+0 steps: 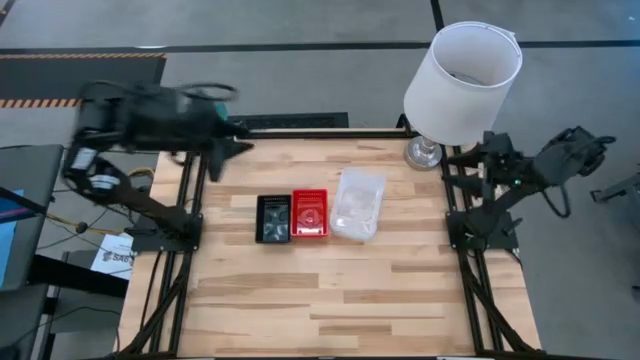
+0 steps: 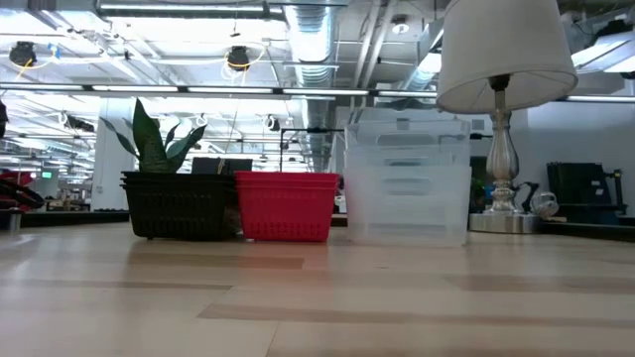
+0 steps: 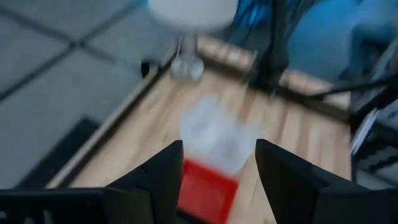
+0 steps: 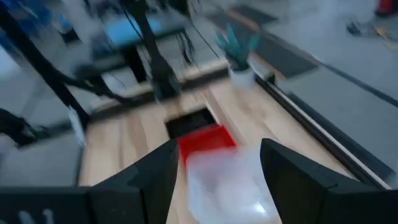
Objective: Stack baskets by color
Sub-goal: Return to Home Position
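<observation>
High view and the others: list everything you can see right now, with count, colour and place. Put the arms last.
black baskets: one stack, black, mid-table, at the left-arm end of the row
red baskets: one stack, red, middle of the row
clear baskets: one stack, clear, at the right-arm end of the row, tallest in the low view
lamp: one, white shade on a silver stem, far right corner of the table
plant: one, green, behind the black stack in the low view
table: one, light wood
left gripper: one, dark, open and empty, by the far left corner
right gripper: one, dark, open and empty, at the right edge beside the lamp
</observation>
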